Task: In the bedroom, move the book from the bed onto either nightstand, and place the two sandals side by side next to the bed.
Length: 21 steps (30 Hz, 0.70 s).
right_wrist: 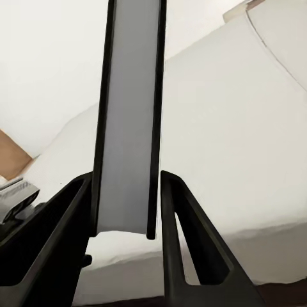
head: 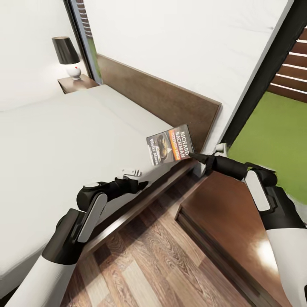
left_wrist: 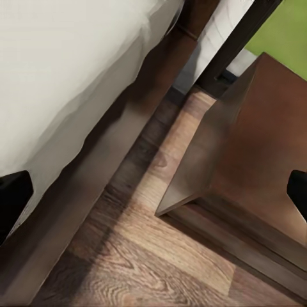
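Dark-covered book (head: 169, 144) is pinched by its edge in your right gripper (head: 192, 155), jaws closed on both covers in the right wrist view (right_wrist: 128, 121). It's lifted off the bed (head: 55, 140), hanging over the bed's edge near the headboard (head: 162, 96). So you're on the carry step. Next: swing right and lower it flat onto the near nightstand (head: 230, 213), then release. Left gripper (head: 138, 185) idles spread open by the bed frame, holding nothing.

Both arms have white rounded upper segments and black glossy forearm segments with a long white inlay panel. The left end effector (head: 135, 184) and right end effector (head: 197, 157) have slim black fingers (right_wrist: 192, 256).
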### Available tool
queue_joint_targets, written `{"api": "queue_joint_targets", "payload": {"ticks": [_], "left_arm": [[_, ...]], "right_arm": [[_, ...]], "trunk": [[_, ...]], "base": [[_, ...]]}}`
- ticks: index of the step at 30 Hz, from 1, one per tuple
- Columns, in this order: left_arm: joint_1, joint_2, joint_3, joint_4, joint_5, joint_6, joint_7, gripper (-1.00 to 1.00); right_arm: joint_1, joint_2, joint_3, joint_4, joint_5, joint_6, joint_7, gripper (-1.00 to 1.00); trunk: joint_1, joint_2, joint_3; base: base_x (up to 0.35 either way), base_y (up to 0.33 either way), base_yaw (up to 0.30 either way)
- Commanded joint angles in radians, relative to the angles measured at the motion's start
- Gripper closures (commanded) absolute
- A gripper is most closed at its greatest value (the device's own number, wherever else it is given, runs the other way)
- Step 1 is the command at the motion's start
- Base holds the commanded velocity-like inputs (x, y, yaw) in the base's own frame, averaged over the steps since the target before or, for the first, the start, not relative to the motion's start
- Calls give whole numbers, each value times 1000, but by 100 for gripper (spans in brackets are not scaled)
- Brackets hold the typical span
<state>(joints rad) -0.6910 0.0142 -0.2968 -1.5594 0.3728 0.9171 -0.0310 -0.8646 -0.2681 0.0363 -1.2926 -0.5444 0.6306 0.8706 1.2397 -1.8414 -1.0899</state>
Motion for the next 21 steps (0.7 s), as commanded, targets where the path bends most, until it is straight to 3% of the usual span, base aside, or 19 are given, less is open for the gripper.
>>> {"api": "queue_joint_targets", "payload": {"ticks": [1, 12, 21], "left_arm": [[-1, 1, -1, -1, -3, 3, -4, -100], [-1, 2, -1, -2, -3, 3, -4, -100], [-1, 3, -1, -3, -5, 3, -5, -100]], "right_arm": [[-1, -1, 9, -1, -11, 6, -2, 100], [-1, 0, 23, -1, -11, 6, -2, 100], [-1, 0, 23, -2, -10, 6, -2, 100]], "trunk": [[4, -8, -3], [46, -85, -23], [81, -148, -39]], "base": [[0, 0, 178], [-1, -9, 182], [-47, -205, 183]]}}
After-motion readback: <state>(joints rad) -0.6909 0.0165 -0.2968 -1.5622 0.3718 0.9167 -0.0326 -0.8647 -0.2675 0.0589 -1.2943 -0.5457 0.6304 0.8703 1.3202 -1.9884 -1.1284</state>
